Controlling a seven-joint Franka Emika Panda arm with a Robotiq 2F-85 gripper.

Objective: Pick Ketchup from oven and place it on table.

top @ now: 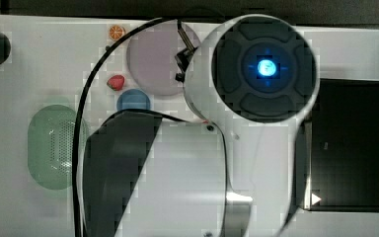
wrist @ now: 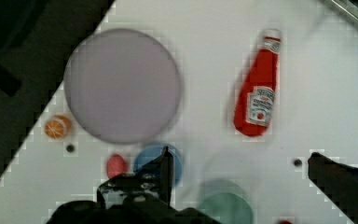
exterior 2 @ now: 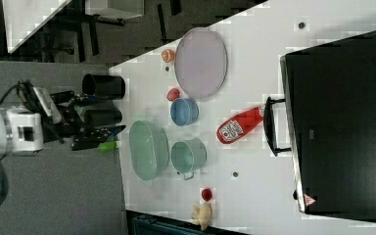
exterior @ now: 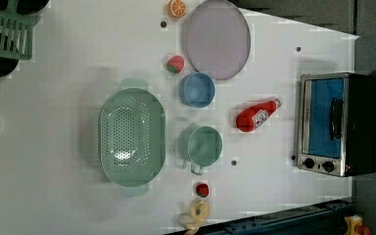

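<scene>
Gripper (wrist: 237, 175) is hanging wide open, holding nothing, well above the table (exterior: 54, 186). Ketchup (exterior: 256, 115) is lying on its side on the white top, near the oven (exterior: 336, 123) front w/ cap pointing at the shut blue door, so pick & place is looking done; probably just arm clearing off. Surface is carrying a lilac plate (exterior: 217, 39), blue bowl (exterior: 197, 89), green colander (exterior: 132, 137); dark floor is surrounding it.

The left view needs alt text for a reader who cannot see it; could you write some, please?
A red Ketchup bottle lies on its side on the white table, in front of the closed oven. Nearby are a lilac plate, a blue bowl, a green cup and a green colander.
</scene>
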